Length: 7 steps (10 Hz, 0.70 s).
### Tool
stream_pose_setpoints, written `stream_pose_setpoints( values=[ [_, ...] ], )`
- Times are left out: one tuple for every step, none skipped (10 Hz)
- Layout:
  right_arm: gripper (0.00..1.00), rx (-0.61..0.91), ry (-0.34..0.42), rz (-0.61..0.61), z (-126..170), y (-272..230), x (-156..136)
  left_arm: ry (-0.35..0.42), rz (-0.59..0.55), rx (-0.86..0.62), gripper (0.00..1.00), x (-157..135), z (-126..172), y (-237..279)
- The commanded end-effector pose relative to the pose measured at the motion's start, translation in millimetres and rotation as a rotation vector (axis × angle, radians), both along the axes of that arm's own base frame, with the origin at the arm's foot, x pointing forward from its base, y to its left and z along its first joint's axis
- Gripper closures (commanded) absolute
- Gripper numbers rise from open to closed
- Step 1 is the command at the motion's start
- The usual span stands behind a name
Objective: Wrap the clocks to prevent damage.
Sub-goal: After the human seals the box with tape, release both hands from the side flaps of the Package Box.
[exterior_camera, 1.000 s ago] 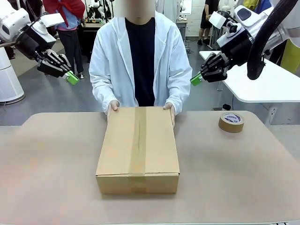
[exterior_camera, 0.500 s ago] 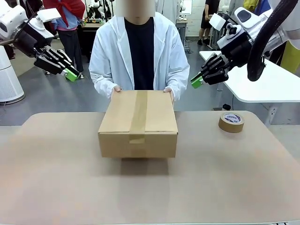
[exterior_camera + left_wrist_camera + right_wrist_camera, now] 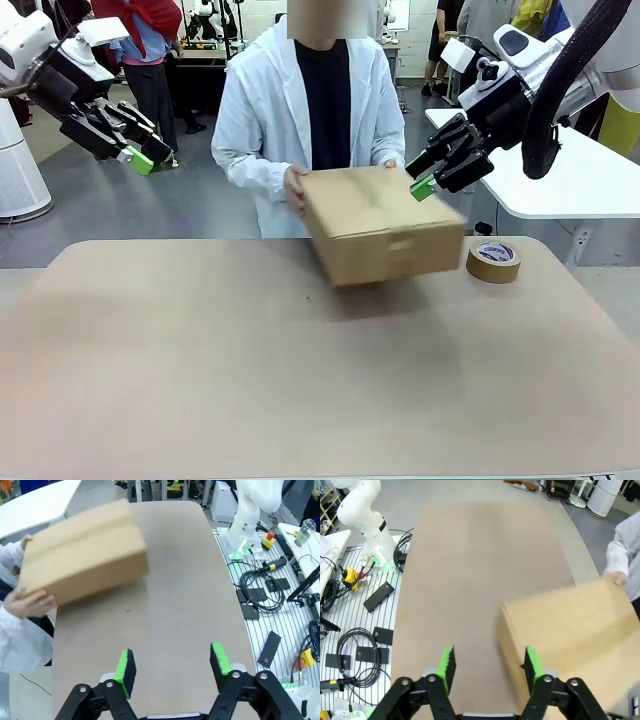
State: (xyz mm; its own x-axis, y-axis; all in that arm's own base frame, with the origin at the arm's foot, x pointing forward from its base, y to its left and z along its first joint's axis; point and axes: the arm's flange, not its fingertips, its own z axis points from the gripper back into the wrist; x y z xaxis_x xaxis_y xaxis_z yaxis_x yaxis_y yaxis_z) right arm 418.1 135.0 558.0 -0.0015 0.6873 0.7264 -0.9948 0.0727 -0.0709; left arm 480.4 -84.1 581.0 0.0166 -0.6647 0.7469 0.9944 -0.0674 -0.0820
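Front view: left gripper (image 3: 140, 158) held up in the air, off the table's (image 3: 200, 380) far left corner. In its wrist view (image 3: 172, 655) I see both green pads (image 3: 125, 666) standing well apart with only bare tabletop between them. Jaws wide, holding nothing.

Right gripper (image 3: 422, 185) also raised, above the far edge toward the right corner. Its wrist view (image 3: 490, 655) shows the pads (image 3: 446, 667) parted wide, nothing clamped. The carton (image 3: 570, 635) shows behind the right-hand finger in that view, beyond the fingers and not between them.

Carton (image 3: 380, 225) is off the table, tilted and motion-blurred, above the far edge right of centre. Person in a white coat holds it: one hand (image 3: 296, 188) on its left end in front view. Left wrist view shows the carton (image 3: 82, 550) with a hand (image 3: 30, 605) under its near end. Right wrist view shows a hand (image 3: 618, 577) at its far corner.

In front view the right gripper overlaps the carton's upper right corner; I cannot tell whether they touch.

Tape roll (image 3: 493, 260) lies flat near the far right corner, just right of the carton.

Clocks: I cannot tell where they are from these views
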Motion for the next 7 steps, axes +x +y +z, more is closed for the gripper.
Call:
stream_pose_setpoints(
  values=[
    [0.0, 0.0, 0.026, 0.018, 1.4, 1.5, -0.5, 0.013, -0.002, -0.001, 0.0, -1.2, 0.0, 1.2],
    [0.0, 0.006, 0.028, 0.019, 0.3, 0.5, 0.4, 0.019, -0.001, 0.003, 0.0, 1.4, -1.9, 1.0],
    [0.0, 0.01, 0.031, 0.022, -0.1, 0.0, -0.5, 0.02, 0.005, 0.001, 0.0, -0.2, -1.6, 0.3],
    [0.0, 0.008, 0.031, 0.03, -0.4, -0.7, -0.6, 0.017, 0.009, 0.014, 0.0, -0.6, -1.9, 0.2],
    [0.0, 0.001, 0.033, 0.043, -0.5, -1.7, -0.9, 0.016, 0.008, 0.027, 0.0, -0.6, -1.2, 0.1],
    [0.0, 0.006, 0.019, 0.015, -0.9, -1.1, -1.8, 0.01, -0.003, 0.0, 0.0, 0.6, -2.7, -0.2],
    [0.0, 0.006, 0.019, 0.015, -0.9, -1.1, -1.8, 0.01, -0.003, 0.0, 0.0, 0.6, -2.7, -0.2]
  ],
)
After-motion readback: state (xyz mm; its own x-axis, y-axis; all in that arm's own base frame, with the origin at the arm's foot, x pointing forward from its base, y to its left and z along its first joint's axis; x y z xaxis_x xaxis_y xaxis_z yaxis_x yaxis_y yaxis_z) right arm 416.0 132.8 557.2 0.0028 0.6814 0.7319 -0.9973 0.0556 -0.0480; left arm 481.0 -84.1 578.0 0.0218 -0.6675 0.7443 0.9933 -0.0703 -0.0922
